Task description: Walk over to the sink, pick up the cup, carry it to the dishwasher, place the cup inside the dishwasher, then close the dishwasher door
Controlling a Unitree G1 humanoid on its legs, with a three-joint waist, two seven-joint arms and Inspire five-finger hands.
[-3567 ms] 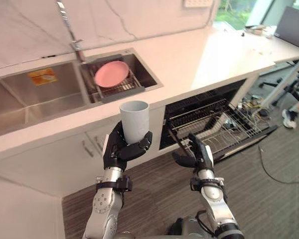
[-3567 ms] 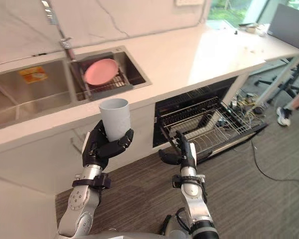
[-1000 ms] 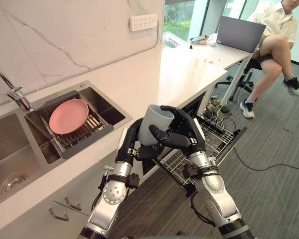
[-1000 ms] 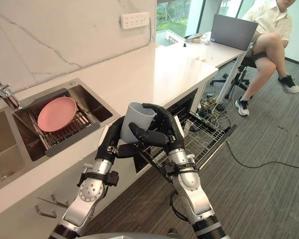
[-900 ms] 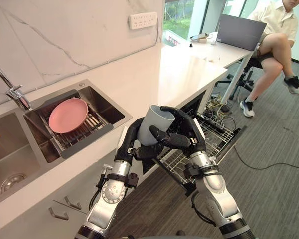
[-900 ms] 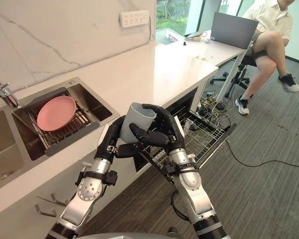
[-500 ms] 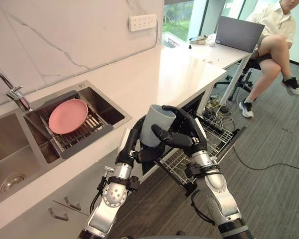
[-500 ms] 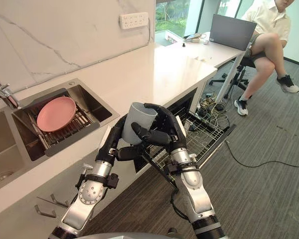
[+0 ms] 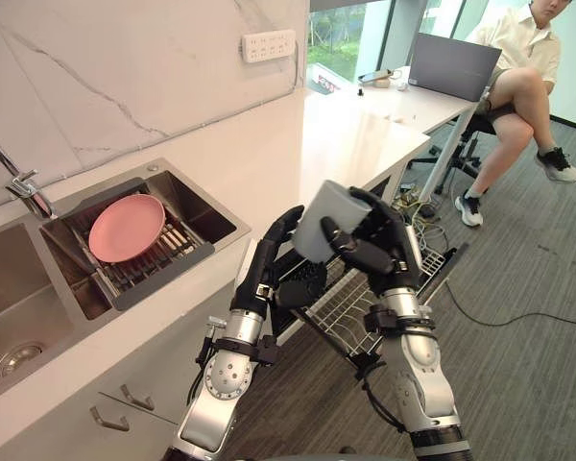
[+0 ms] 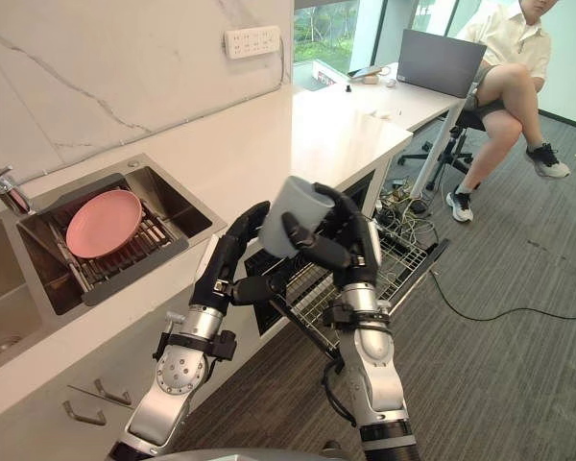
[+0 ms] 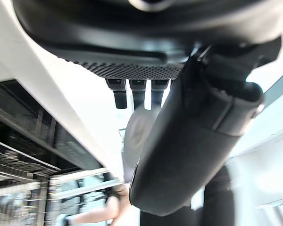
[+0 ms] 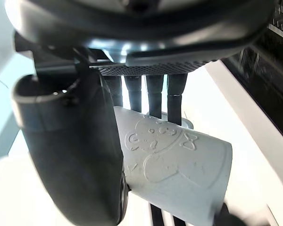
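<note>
The pale grey cup (image 9: 324, 219) is up in the air, tipped on its side, in front of the counter edge. My right hand (image 9: 380, 248) is shut on it, with the fingers over the far side and the thumb across the near side; in the right wrist view the cup (image 12: 179, 169) lies between thumb and fingers. My left hand (image 9: 272, 261) stands just beside the cup with its fingers straight, apart from it and open. Below both hands the dishwasher (image 9: 312, 279) is open, with its wire rack (image 10: 396, 261) pulled out over the lowered door.
A pink plate (image 9: 127, 228) lies on a rack in the sink (image 9: 197, 206), and a faucet (image 9: 19, 180) stands behind it. A person (image 9: 518, 82) sits at the far right by a laptop (image 9: 453, 65). Cables lie on the floor by the dishwasher door.
The cup has passed from my left hand to my right. The left hand let go and opened; the right hand tipped the cup and carried it a little right.
</note>
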